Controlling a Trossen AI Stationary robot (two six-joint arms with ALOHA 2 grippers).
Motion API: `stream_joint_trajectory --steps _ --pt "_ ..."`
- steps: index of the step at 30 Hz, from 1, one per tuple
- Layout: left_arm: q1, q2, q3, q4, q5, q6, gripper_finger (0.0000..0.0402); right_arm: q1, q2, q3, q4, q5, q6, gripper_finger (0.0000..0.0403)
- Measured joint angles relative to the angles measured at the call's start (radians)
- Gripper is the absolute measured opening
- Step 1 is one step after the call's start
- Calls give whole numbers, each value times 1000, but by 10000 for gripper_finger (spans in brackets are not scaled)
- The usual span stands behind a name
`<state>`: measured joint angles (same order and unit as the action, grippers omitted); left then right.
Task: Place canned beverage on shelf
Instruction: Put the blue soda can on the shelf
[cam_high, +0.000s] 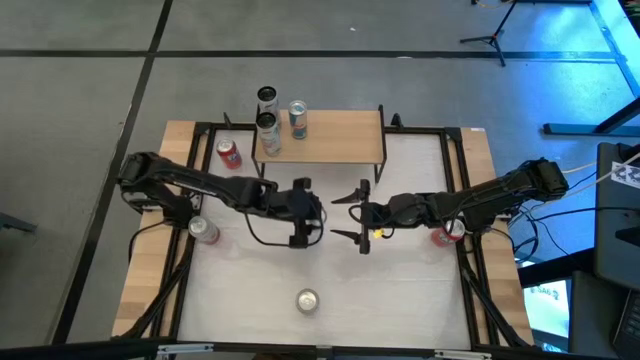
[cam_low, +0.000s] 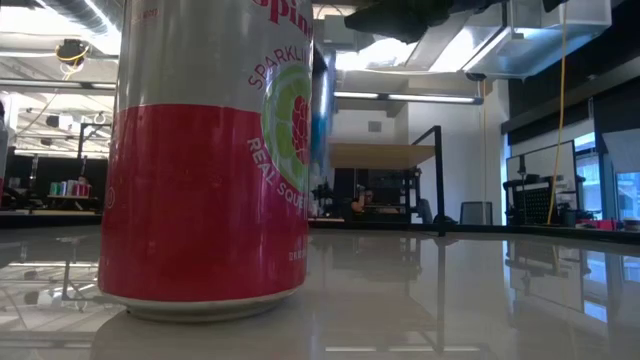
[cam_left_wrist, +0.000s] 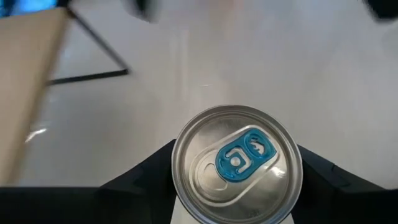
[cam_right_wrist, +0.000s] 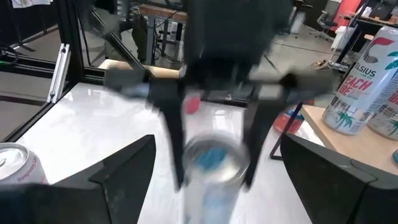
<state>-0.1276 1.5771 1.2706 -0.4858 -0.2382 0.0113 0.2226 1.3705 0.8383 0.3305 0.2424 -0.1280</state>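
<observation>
My left gripper (cam_high: 303, 213) is over the middle of the table, shut on a silver can with a blue tab (cam_left_wrist: 236, 163). The can also shows blurred in the right wrist view (cam_right_wrist: 211, 163). My right gripper (cam_high: 352, 215) faces it from the table's right side, open and empty, its fingers (cam_right_wrist: 127, 174) apart. The shelf (cam_high: 330, 140), a light-wood board on black legs, stands at the far edge with two cans (cam_high: 267, 131) (cam_high: 298, 118) upright on its left part. Another can (cam_high: 266, 97) stands on its far left corner. My left gripper pinches the can between its two fingers (cam_left_wrist: 146, 180), on opposite sides of the wall just below the top rim (cam_left_wrist: 179, 163). The fingers come from above, pointing down. The can is upright, top up; its base is clear of the table.
A red and silver can (cam_low: 205, 150) stands near the table's front edge (cam_high: 307, 300), filling the low view. A red can (cam_high: 229, 153) stands left of the shelf, a silver one (cam_high: 203, 230) under my left arm, and a red one (cam_high: 447, 233) under my right arm.
</observation>
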Motion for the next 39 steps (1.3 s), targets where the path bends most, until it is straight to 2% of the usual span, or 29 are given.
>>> stream_joint_trajectory --steps 6,10,13,20,25,31,39 --pt "11 -47 168 -229 -152 -3 211 0 0 1 9 0 0 341" --pt "48 -86 242 -276 -258 -3 211 0 0 1 9 18 0 341" --pt "100 -115 268 -289 -296 -11 211 0 0 1 9 19 0 341" --pt "281 -120 269 -286 -289 -106 211 0 0 1 10 19 0 341" --pt "384 -92 268 -287 -227 -154 224 0 0 1 5 19 0 341" --pt "432 -85 268 -283 -144 -188 228 0 0 1 1 19 -8 341" --pt "442 -53 268 -265 -149 -179 229 0 0 1 2 19 -8 341"
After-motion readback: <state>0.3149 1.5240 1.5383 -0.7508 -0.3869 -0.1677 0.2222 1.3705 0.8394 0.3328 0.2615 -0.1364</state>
